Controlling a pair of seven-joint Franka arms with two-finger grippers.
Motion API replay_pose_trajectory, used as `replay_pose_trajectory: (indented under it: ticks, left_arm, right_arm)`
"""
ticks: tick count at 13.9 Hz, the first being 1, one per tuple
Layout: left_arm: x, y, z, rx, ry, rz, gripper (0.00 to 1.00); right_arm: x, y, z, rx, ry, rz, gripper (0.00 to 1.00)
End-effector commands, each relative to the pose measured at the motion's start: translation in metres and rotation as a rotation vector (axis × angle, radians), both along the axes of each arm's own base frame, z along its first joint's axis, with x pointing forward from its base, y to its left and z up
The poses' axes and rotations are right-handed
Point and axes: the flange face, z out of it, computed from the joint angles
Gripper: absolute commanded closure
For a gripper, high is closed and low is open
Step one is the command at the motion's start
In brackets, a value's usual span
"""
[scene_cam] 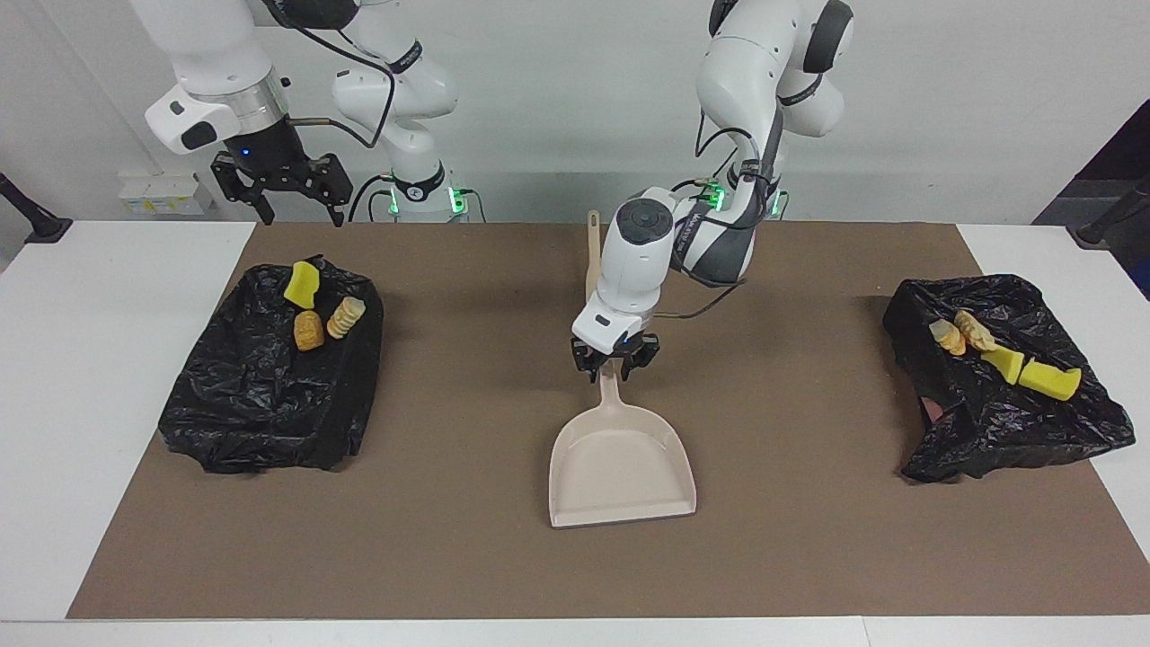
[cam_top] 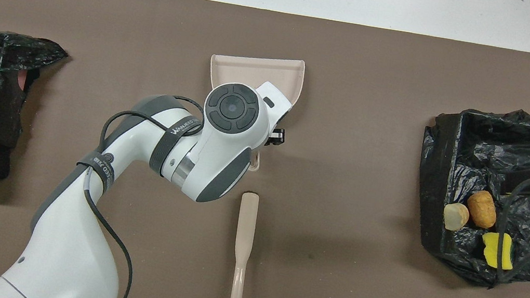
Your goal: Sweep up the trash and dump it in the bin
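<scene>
Releasing dustpan (scene_cam: 622,463) handle mid-mat, left gripper (scene_cam: 614,361); right gripper (scene_cam: 280,184) spread wide, aloft.

Brown mat (scene_cam: 449,557) spreads below the left gripper (scene_cam: 614,358), covering most of white table (scene_cam: 90,404). White socket box (scene_cam: 162,193) on wall just beside right gripper (scene_cam: 283,184). Black stand foot (scene_cam: 36,225) at table corner, well apart from both.

1. White table (scene_cam: 108,377) carries a brown mat (scene_cam: 467,557).
2. On the mat: beige dustpan (scene_cam: 620,467), brush (cam_top: 242,251) nearer the robots, and two black-bagged bins (scene_cam: 269,395) (scene_cam: 997,413) at either end.
</scene>
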Motion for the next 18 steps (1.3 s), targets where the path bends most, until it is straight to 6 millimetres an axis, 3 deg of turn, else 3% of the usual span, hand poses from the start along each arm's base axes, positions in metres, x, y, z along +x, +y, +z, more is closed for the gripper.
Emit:
replay_pose_trajectory:
  ticks: [1, 5, 8, 11, 15, 18]
  left_arm:
    - [0.003, 0.011, 0.023, 0.023, -0.024, 0.001, 0.00]
    - [0.011, 0.054, 0.065, 0.059, 0.016, -0.083, 0.00]
    - [0.031, 0.109, 0.091, 0.056, 0.029, -0.078, 0.00]
    - [0.049, 0.184, 0.117, 0.029, 0.078, -0.113, 0.00]
    - [0.052, 0.292, 0.166, 0.007, 0.096, -0.169, 0.00]
    - [0.054, 0.357, 0.180, 0.005, 0.078, -0.211, 0.00]
  right_arm:
    - [-0.004, -0.001, 0.001, 0.019, -0.003, 0.027, 0.00]
    - [-0.004, -0.002, 0.002, 0.019, -0.003, 0.022, 0.00]
    - [-0.004, -0.007, 0.001, 0.019, -0.002, 0.012, 0.00]
    - [-0.004, -0.005, 0.001, 0.019, -0.002, 0.015, 0.00]
    - [-0.004, -0.005, 0.001, 0.019, -0.002, 0.013, 0.00]
    - [-0.004, -0.006, 0.001, 0.019, -0.002, 0.012, 0.00]
